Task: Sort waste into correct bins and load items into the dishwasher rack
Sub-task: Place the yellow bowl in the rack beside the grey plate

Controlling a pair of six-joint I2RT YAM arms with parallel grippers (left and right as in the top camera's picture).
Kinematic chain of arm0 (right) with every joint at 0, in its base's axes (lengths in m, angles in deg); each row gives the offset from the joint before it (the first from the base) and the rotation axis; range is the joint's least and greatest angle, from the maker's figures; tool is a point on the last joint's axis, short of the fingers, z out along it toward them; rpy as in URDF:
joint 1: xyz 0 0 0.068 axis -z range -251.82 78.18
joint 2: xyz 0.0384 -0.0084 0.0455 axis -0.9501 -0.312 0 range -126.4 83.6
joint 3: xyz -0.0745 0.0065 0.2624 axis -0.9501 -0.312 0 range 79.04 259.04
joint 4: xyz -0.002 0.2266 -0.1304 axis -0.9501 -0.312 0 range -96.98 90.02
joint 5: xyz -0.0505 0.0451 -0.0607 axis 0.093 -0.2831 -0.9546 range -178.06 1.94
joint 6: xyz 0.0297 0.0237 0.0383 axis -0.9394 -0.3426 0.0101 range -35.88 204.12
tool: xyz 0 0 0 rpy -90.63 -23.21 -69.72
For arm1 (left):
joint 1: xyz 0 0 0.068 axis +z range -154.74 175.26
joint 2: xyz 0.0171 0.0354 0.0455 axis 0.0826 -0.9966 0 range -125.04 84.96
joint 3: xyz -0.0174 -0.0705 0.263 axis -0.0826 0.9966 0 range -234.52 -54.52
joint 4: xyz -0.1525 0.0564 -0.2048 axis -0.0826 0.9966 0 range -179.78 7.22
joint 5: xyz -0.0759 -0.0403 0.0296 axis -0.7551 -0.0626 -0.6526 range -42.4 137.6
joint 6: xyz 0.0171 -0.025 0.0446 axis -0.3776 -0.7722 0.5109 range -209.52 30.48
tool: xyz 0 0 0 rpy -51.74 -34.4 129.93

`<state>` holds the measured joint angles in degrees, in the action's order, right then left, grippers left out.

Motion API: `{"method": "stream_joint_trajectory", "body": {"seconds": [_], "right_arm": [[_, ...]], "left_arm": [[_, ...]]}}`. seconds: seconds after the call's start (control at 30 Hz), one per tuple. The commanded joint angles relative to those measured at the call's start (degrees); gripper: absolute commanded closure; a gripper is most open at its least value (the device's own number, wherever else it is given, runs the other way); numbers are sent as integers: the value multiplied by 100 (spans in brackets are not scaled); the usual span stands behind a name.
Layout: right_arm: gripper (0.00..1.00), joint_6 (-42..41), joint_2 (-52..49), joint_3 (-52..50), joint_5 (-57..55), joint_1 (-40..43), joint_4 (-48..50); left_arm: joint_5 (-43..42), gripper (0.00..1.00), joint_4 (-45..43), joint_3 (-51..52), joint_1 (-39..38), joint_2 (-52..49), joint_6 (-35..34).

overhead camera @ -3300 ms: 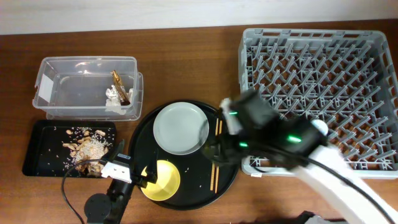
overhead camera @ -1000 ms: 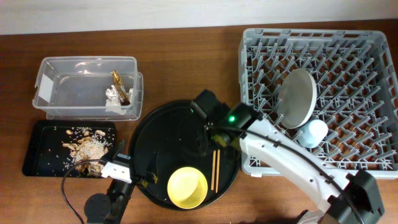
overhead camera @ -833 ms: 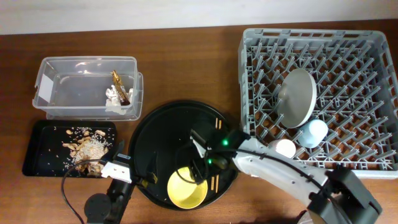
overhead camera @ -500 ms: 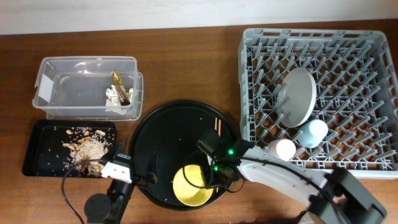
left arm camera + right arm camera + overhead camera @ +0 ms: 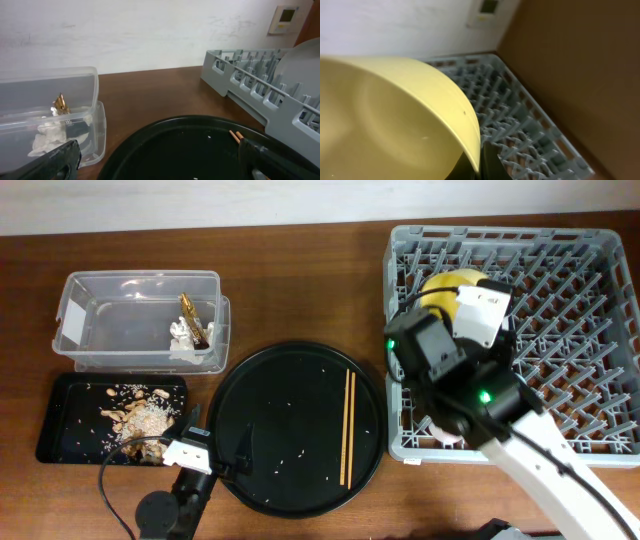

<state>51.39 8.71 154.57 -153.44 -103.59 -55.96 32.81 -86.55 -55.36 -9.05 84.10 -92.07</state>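
— Bowl (image 5: 443, 284), yellow: location?
— Off the round tray (image 5: 285, 405), where it sat half a second ago. Now tipped on edge above the rack (image 5: 570, 260), rim pinched in the right gripper (image 5: 481, 162). Not yet set down.
— Consequence?
— Judged: one placement left for it. Chopsticks (image 5: 347, 427), down and left of that gripper, are the last item.
— Obstructions?
— Plate (image 5: 306, 54) stands among the pegs; the arm hides it from overhead. Pink cup (image 5: 446, 436) peeks out below the arm. The bowl needs a free slot clear of both.
— Remainder?
— Left gripper (image 5: 160, 165): fingers spread, empty, far left. Tub (image 5: 100, 320) holds wrapper (image 5: 190, 313) and tissue (image 5: 181, 334); black tray (image 5: 60, 420) holds scraps (image 5: 140, 415).
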Motion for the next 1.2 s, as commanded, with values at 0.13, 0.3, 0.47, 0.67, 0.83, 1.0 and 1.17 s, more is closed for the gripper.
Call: {"method": "stream_joint_trajectory", "body": {"seconds": [0.13,0.3,0.47,0.67,0.83,1.0,1.17], "right_arm": [[96,466,-1174,11,374,671,308],[96,468,-776,782,717,1045,-26],[96,748,-503,1104,2922,2286,-70],[96,815,-1488,1088,2107,1408,-240],[96,330,-3104,1091,363,1373,-555],[96,341,-3230,1091,350,1185,-422],[96,1239,-3230,1097,-649,968,275]], "left_arm": [[-48,1,11,31,37,28,87],[-48,1,11,31,37,28,90],[-48,1,11,31,37,28,87],[-48,1,11,31,37,28,87],[-48,1,11,31,37,28,87],[-48,1,11,31,37,28,87],[-48,1,11,31,37,28,87]]}}
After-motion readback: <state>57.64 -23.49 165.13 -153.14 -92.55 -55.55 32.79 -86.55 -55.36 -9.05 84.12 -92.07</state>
